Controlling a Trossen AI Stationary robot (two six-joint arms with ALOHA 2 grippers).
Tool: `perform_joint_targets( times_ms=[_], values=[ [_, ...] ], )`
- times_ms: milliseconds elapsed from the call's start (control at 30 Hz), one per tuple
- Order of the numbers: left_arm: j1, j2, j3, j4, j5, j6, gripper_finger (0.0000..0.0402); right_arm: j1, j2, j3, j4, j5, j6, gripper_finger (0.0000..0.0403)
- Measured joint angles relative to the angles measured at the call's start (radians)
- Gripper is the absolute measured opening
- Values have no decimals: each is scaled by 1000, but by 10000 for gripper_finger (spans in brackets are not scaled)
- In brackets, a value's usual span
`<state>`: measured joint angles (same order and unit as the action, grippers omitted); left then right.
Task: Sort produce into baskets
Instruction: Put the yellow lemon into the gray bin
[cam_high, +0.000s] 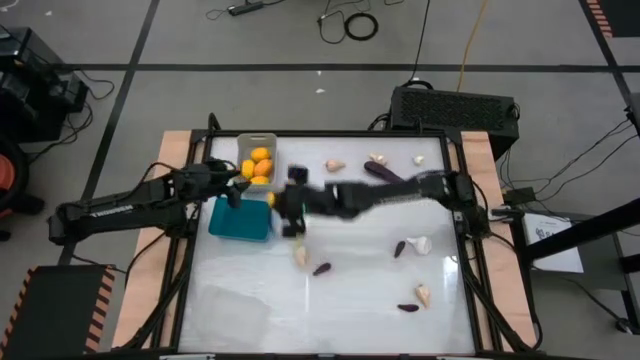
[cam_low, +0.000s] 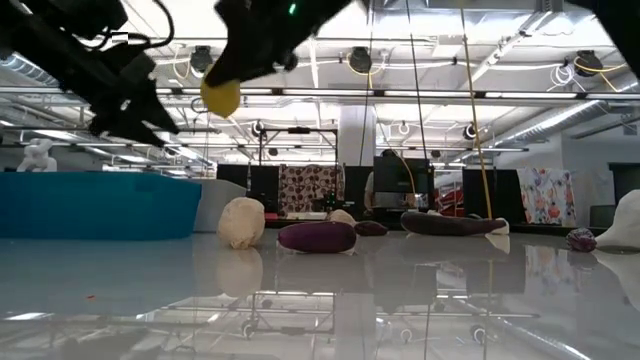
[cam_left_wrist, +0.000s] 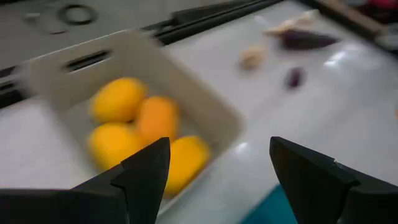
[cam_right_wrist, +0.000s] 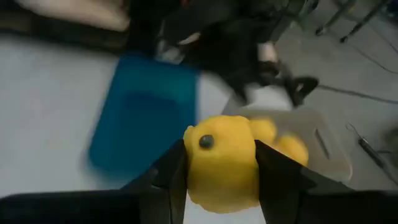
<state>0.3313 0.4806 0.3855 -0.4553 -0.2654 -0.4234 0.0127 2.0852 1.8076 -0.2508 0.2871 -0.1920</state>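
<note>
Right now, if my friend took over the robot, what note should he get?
Right gripper: shut on a yellow fruit, held in the air near the grey bin.
Left gripper: open, empty, by the grey bin.
Done: four yellow fruits in the grey bin.
Left: drop the held fruit there; garlic bulbs and eggplants lie on the table; the teal bin looks empty.

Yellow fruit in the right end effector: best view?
Right wrist view: the yellow fruit is at lower centre, clamped between the right end effector fingers. Low view shows it small overhead; high view, a sliver; left wrist view, not at all.
</note>
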Motion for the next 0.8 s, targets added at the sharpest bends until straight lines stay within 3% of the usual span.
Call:
perform_joint_targets(
  times_ms=[167, 433, 633, 800],
  values=[
    [0, -50, 0, -88, -122, -92, 283, -154, 87, 0, 277, -97, 91, 141],
    [0, -46, 0, -89, -121, -93, 283, -267, 239, -1, 577, -190, 286, 141],
    [0, -46, 0, -87, -120, -93, 283, -289, 286, -2, 608, -190, 339, 144],
    [0, -44, -41, -42, -144, -93, 283, -291, 287, -2, 611, -189, 338, 174]
  ],
)
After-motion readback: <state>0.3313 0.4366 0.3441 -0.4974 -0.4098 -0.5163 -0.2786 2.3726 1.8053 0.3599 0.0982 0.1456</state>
